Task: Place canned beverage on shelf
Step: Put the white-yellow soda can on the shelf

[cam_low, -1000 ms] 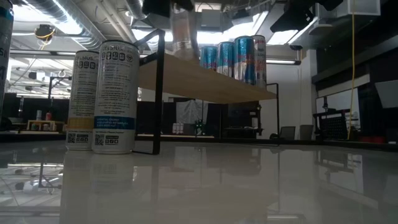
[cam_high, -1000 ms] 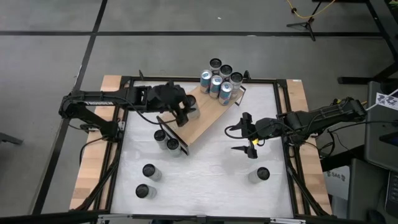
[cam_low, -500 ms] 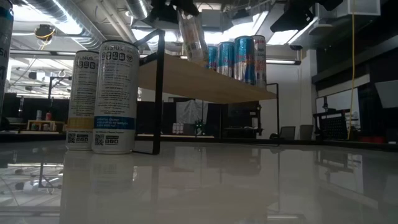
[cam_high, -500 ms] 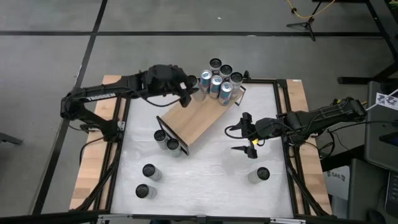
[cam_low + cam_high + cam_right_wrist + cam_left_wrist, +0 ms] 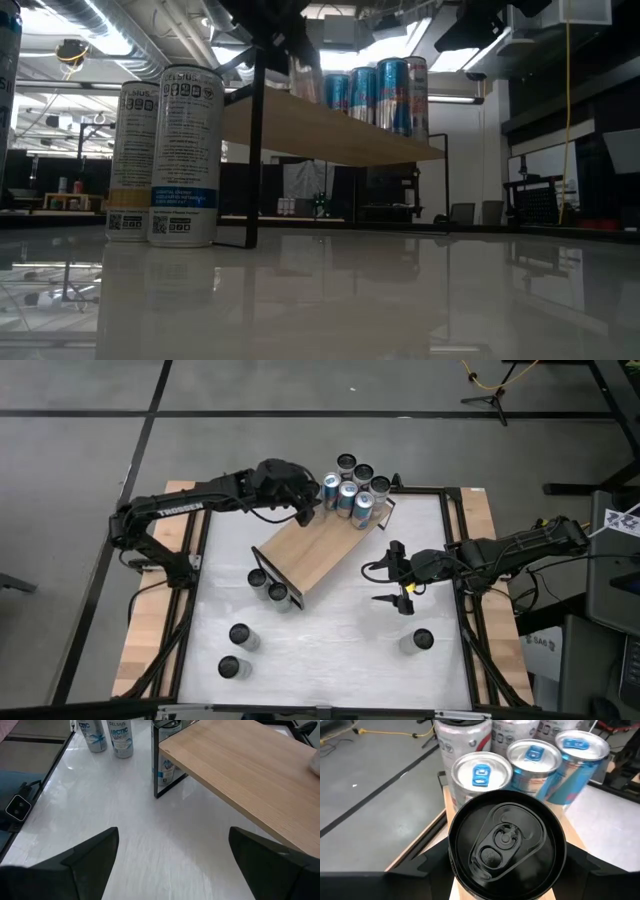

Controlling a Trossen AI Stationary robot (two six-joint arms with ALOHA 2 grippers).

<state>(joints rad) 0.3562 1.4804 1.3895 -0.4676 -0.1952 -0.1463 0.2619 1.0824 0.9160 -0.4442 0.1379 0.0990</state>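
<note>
The left gripper [image 5: 300, 503] is clenched around a black-topped aluminium beverage can [image 5: 506, 842], holding it over the far end of the long light-brown wooden shelf [image 5: 312, 550], just beside a cluster of blue-and-silver cans [image 5: 352, 491] standing there. The right gripper [image 5: 397, 582] hovers spread wide and empty over the white surface [image 5: 350, 630], near the shelf's side.

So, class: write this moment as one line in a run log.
left gripper: jaws shut on black-top can, over shelf end by can cluster | right gripper: open, waiting over table
</note>
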